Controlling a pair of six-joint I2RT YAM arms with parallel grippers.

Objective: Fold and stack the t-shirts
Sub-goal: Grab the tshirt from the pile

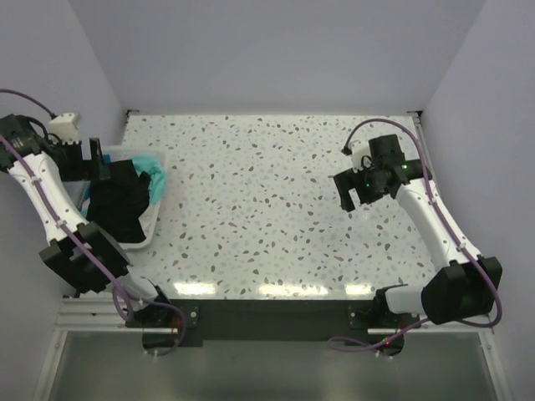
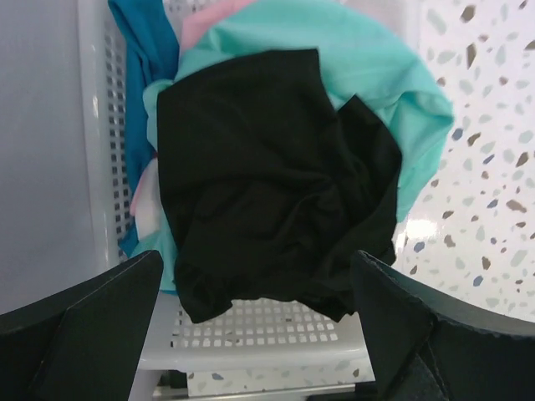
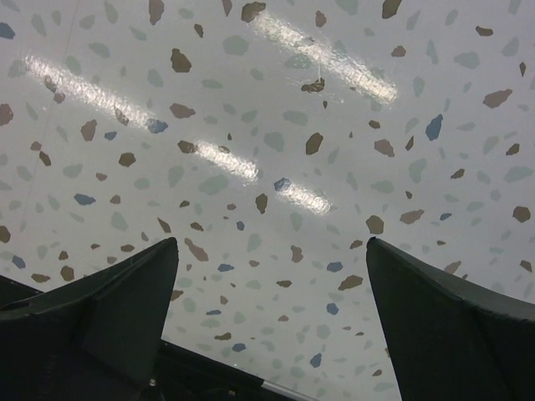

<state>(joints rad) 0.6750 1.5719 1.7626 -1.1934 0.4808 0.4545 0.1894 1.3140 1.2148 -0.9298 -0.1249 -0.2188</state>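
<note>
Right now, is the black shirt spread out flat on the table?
No, the black t-shirt sits crumpled in the white basket, on top of a teal t-shirt.

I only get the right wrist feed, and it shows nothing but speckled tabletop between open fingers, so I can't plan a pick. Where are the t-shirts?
Observer: All are bunched in the white basket at the left edge of the table, none laid out yet.
Operator: Which one is on top?
Observer: The black t-shirt, crumpled and spilling over the basket's near rim.
Operator: What's under it?
Observer: A turquoise t-shirt, with blue cloth and pink cloth beside it.
Operator: And the other arm?
Observer: The left gripper hangs above the basket, open and empty.
</note>
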